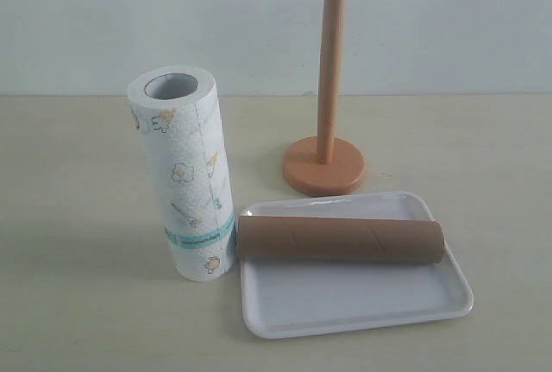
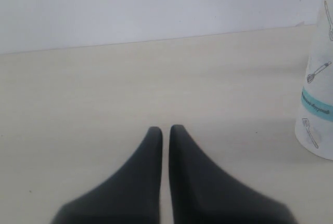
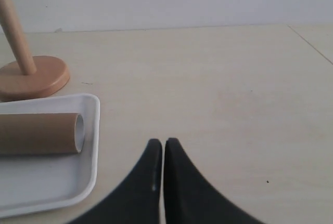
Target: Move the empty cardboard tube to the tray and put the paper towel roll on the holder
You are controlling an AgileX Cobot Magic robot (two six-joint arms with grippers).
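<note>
The brown cardboard tube (image 1: 341, 240) lies on its side across the white tray (image 1: 362, 303); its open end (image 3: 41, 133) and the tray's rim (image 3: 92, 146) also show in the right wrist view. The paper towel roll (image 1: 183, 173) stands upright on the table just left of the tray, and its lower edge with the teal band (image 2: 318, 104) appears in the left wrist view. Behind the tray stands the wooden holder (image 1: 324, 160), bare pole on round base (image 3: 31, 76). My left gripper (image 2: 165, 130) and right gripper (image 3: 162, 143) are shut on nothing, both outside the exterior view.
A pale wooden tabletop (image 1: 78, 217) carries everything, with a plain white wall (image 1: 172, 18) behind it. A seam in the table surface (image 3: 312, 44) runs near one corner in the right wrist view.
</note>
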